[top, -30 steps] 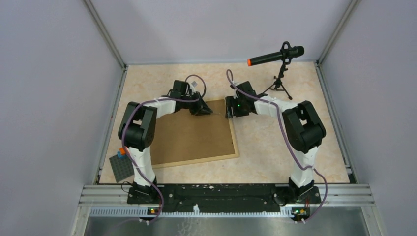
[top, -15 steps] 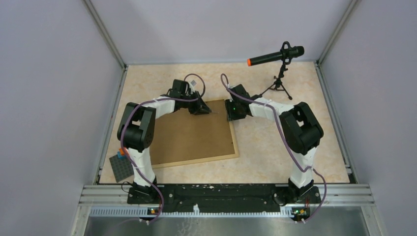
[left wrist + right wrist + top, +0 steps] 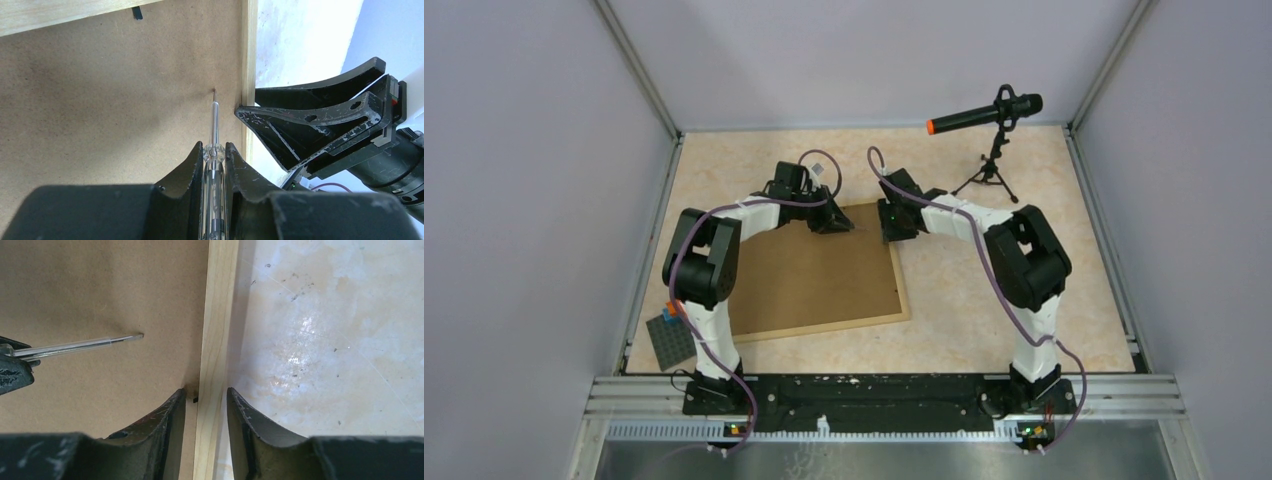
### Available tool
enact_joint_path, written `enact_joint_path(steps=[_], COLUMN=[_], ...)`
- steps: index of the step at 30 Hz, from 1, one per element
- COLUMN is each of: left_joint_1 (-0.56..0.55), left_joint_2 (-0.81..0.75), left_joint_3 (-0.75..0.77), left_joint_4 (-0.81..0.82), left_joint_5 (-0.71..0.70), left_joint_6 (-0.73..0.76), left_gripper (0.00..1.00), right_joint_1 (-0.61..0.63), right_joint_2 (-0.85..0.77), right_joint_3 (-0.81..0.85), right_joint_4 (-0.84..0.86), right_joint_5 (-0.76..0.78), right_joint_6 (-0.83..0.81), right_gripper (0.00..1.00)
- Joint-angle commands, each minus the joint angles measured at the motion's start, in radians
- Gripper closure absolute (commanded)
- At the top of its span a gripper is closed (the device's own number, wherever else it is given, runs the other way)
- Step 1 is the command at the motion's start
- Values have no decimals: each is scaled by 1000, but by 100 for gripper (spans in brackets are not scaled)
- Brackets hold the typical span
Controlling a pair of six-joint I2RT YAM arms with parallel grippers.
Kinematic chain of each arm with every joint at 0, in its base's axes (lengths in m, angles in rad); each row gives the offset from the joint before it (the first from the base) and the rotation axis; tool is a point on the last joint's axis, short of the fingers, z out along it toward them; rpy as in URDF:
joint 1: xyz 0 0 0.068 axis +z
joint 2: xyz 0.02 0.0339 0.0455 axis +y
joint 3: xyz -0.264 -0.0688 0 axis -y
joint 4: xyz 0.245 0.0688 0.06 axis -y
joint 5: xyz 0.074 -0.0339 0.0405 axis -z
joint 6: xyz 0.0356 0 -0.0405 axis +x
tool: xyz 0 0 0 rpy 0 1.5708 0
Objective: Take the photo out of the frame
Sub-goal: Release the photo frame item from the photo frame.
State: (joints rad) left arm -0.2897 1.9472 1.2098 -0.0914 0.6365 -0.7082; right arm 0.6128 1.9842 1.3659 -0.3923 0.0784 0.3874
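Two arms are at the far right corner of the frame (image 3: 903, 290), which lies face down on the table (image 3: 984, 300) left of centre, its brown backing board (image 3: 814, 275) uppermost.

You have the left gripper (image 3: 214, 150) clamped on the clear handle of a screwdriver (image 3: 214, 120). The steel shaft points at the board, its tip over bare board a short way from the right-hand wooden rail. Whether the tip presses the board cannot be told.

Your right gripper (image 3: 205, 392) straddles that same rail, jaws parted a little wider than the wood. One finger is over the board, the other on the table side. A sliver of board shows between the inner finger and the rail, so nothing is gripped.

Noted elsewhere are a microphone on a tripod (image 3: 984, 115) at the far right and a dark grey baseplate (image 3: 671, 340) by the left arm's base.
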Motion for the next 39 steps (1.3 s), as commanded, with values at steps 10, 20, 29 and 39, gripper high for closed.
enact_joint_path(steps=[10,20,29,39], left_joint_1=[3,0,-23,-23], left_joint_2=[-10,21,85,63], left_joint_3=[21,75,186,191], left_joint_4=[-39,-53,-53,-48], left_joint_5=[-55,-51,-40,1], left_joint_6=[25,69,134,189], left_gripper=[100,100,100,100], right_joint_1=[11,-71,-142,-225], right_joint_2=[20,21,-20,-24], right_joint_3=[-51,-65,-85,-43], right_joint_4=[-77,-101,-67,-61], right_joint_5=[26,100,168,4], right_joint_6=[9,-2,12,35], right_gripper=[77,100,100,91])
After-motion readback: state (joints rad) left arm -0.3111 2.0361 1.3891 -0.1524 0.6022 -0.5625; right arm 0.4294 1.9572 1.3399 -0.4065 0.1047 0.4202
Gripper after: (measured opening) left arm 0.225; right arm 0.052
